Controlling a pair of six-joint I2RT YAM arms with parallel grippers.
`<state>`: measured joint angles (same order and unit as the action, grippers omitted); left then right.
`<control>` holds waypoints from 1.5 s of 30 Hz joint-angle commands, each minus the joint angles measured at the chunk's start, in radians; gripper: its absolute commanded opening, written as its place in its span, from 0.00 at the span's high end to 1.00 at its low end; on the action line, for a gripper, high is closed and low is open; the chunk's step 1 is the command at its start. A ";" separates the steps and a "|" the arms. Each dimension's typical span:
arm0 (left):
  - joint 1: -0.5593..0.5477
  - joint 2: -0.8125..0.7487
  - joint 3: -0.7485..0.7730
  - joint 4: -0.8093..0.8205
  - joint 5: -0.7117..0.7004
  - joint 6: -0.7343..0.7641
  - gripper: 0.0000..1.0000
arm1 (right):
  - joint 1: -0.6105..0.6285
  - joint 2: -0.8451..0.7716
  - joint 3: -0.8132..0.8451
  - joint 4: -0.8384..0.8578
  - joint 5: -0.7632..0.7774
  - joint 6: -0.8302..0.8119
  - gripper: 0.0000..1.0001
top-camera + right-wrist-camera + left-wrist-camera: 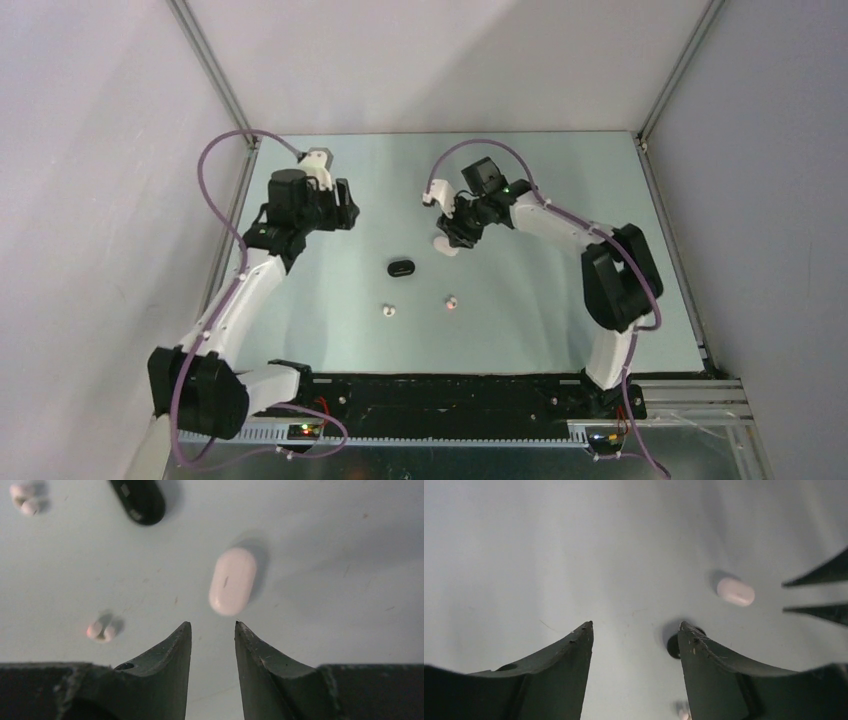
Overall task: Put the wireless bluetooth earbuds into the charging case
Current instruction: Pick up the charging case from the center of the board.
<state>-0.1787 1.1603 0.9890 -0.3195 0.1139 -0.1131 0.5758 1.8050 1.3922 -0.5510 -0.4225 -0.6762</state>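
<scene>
Case point(232, 581) white — long axis runs out from right jaws | left jaws, right jaws — parted, empty

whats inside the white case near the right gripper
Its inside is hidden: the white case lies closed on the table, just beyond the right gripper. A white earbud lies loose on the table, outside it.

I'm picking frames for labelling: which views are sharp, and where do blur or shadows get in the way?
Top view: evenly lit, clear, the buds mere specks. Left wrist view: soft throughout, the white case blurred, the black case half hidden behind the left pincer's right finger. Right wrist view: the white case slightly smeared, its soft shadow falling up and right; the right pincer crisp.
</scene>
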 commanded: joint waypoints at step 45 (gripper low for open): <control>0.006 0.070 -0.077 0.018 0.232 -0.100 0.25 | 0.045 0.339 0.255 -0.072 0.164 0.080 0.50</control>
<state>-0.1780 1.2129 0.8604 -0.3450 0.3222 -0.1951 0.6159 2.1410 1.6314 -0.6239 -0.2478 -0.5575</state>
